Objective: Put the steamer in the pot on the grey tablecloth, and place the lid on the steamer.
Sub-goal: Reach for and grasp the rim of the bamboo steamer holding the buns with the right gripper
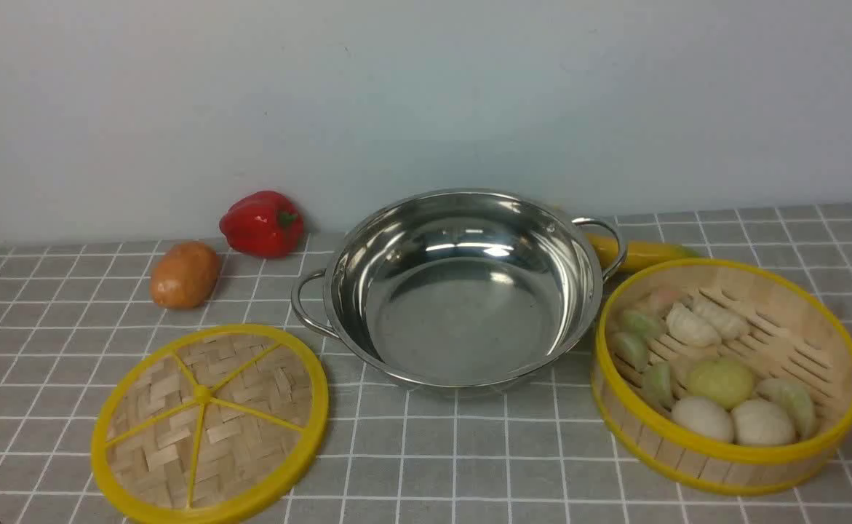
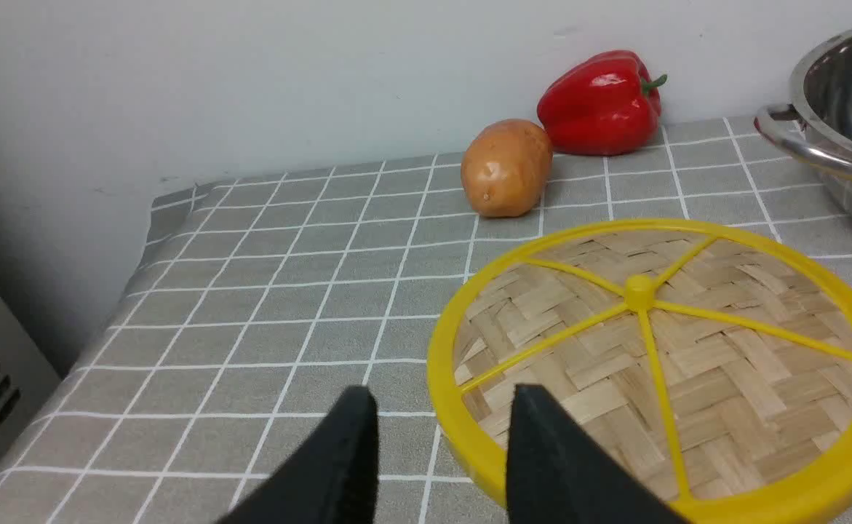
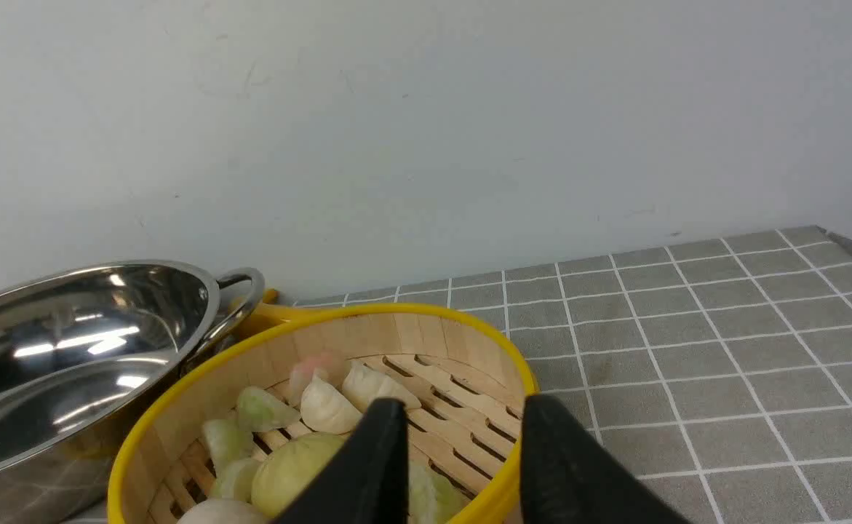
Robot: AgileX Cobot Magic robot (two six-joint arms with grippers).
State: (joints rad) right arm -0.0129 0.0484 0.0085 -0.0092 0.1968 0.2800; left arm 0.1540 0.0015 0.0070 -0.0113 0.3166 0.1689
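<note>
the round bamboo steamer with yellow rims, full of dumplings, sits on the grey checked tablecloth just right of the shiny steel pot. it looks light and stiff: pinch its wall and keep it level. left gripper and right gripper stand parted, empty.

The left gripper holds its black fingers parted with nothing between them, aimed toward about 12 o'clock. The right gripper stands likewise, parted and empty.
</note>
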